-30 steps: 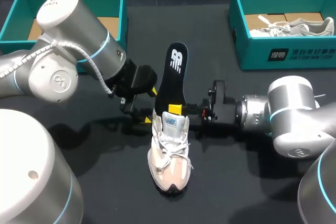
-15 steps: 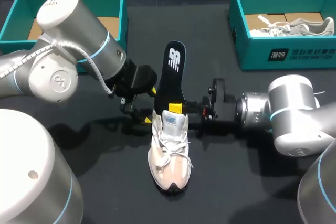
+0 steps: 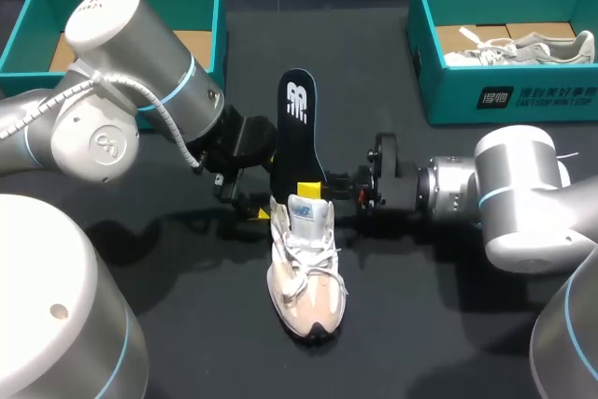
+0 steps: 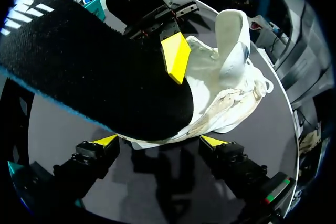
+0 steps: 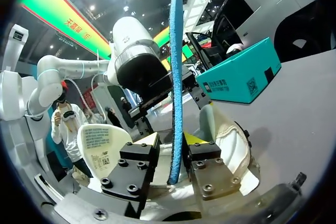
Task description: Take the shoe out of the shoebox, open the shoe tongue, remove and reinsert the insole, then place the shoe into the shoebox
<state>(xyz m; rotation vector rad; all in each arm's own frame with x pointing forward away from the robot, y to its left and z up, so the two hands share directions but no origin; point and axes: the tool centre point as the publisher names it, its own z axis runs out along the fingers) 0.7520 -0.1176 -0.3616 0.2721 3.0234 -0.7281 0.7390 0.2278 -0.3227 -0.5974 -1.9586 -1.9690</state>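
Shoe [image 3: 304, 273] rests sole-down on the table [image 3: 420, 324], toe toward the robot. Black insole [image 3: 297, 128] stands on end, its lower end in the heel opening. Right gripper [image 3: 311, 191] is opening around the insole's lower part. Left gripper [image 4: 160, 141] has its jaws spread, tips just short of the heel.
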